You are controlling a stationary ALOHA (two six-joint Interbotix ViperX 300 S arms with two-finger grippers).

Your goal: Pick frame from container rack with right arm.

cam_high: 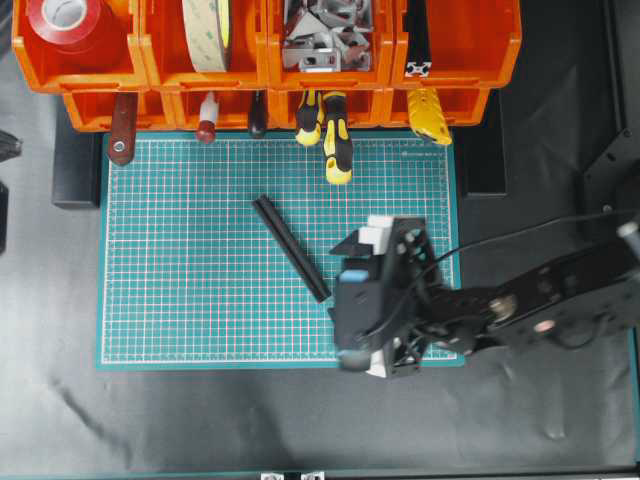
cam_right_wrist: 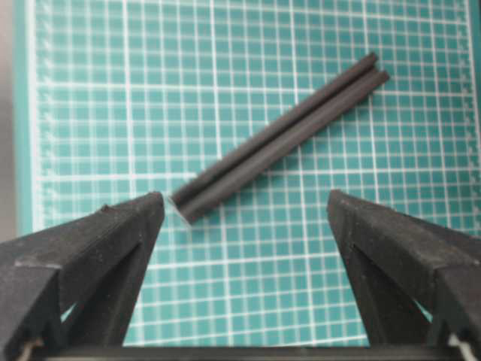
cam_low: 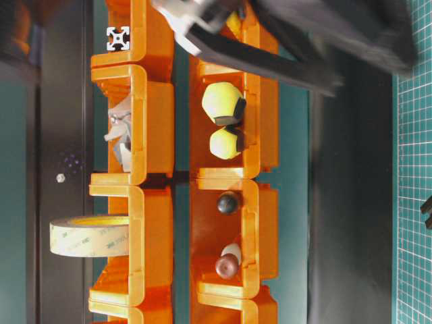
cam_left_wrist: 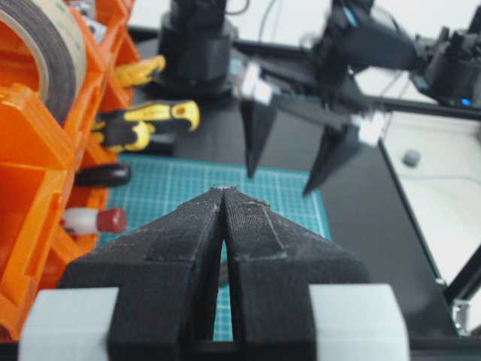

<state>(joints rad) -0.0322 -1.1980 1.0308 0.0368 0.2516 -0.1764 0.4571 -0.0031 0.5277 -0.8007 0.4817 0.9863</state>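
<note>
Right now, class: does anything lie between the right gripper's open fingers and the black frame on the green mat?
Nothing visible does. The frame lies flat on bare cutting mat, and the right gripper hangs open just short of its near end, with only mat grid between the fingertips and the bar.

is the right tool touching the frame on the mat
Apart. The right wrist view shows the right tool open, green mat visible between both fingers and the frame.

Place: workshop bench | shown by: orange container rack (cam_high: 265, 45) stocked with screwdrivers (cam_high: 335, 135), tape rolls (cam_high: 62, 20) and silver brackets (cam_high: 325, 40) | green cutting mat (cam_high: 180, 250) laid on black-covered desk (cam_high: 250, 420)
</note>
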